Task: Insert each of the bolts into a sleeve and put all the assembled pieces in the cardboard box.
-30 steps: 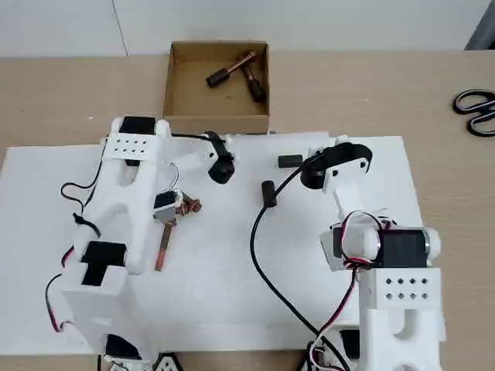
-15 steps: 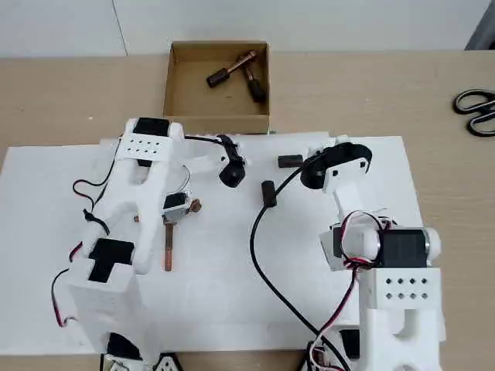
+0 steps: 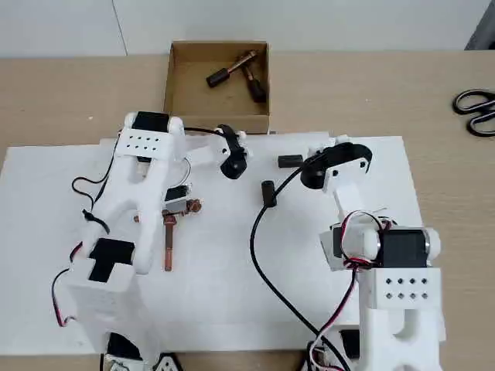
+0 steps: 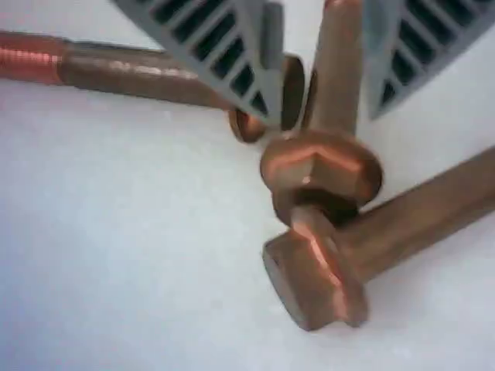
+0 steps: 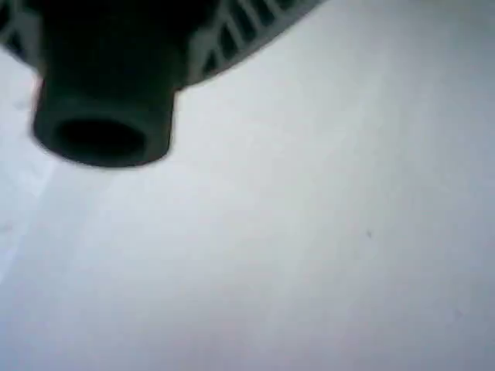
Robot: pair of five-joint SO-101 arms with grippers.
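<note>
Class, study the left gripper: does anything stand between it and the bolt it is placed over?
Yes. The left gripper straddles the middle bolt, but the head of a second bolt sits between one finger and that shaft, and a third bolt lies against the middle bolt's head.

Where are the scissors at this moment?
In the high view, the scissors lie on the bare wooden table at the right edge, beyond the white sheet.

Scissors [image 3: 476, 110] lie on the table [image 3: 77, 85] (off the sheet [image 3: 209, 294]).
</note>
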